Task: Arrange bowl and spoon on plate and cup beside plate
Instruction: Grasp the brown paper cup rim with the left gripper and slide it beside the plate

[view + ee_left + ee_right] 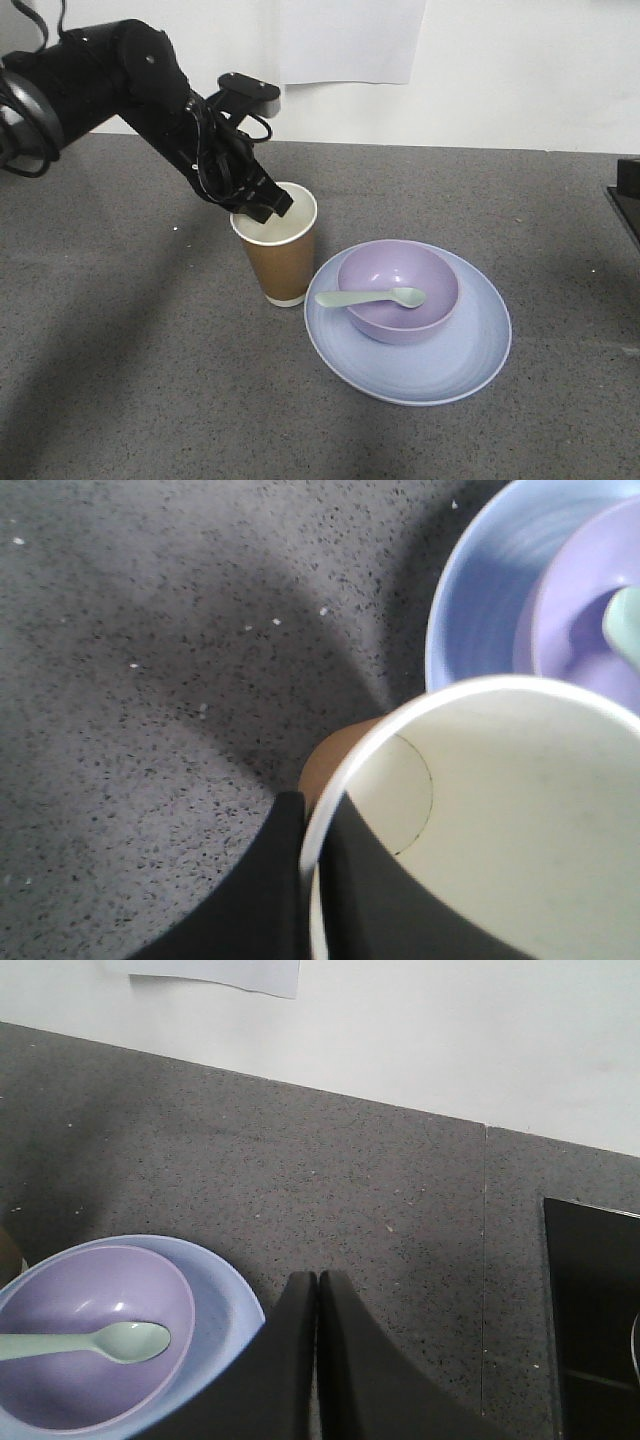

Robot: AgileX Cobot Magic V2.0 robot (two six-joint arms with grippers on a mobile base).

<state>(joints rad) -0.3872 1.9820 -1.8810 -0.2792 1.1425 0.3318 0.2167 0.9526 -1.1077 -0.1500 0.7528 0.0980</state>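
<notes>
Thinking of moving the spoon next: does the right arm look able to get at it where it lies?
Probably yes. The spoon lies uncovered across the bowl, near the right pincer; the left pincer sits at the cup, aside.

1. No text, label, brand, number or sign could be read in any of the three views.
2. The white sheet (350, 40) on the wall was blank on the part that showed.
3. The cup (280, 255) bore no print on its brown side.
4. The plate (420, 370), bowl (397, 290) and spoon (370, 297) were plain and unmarked.
</notes>
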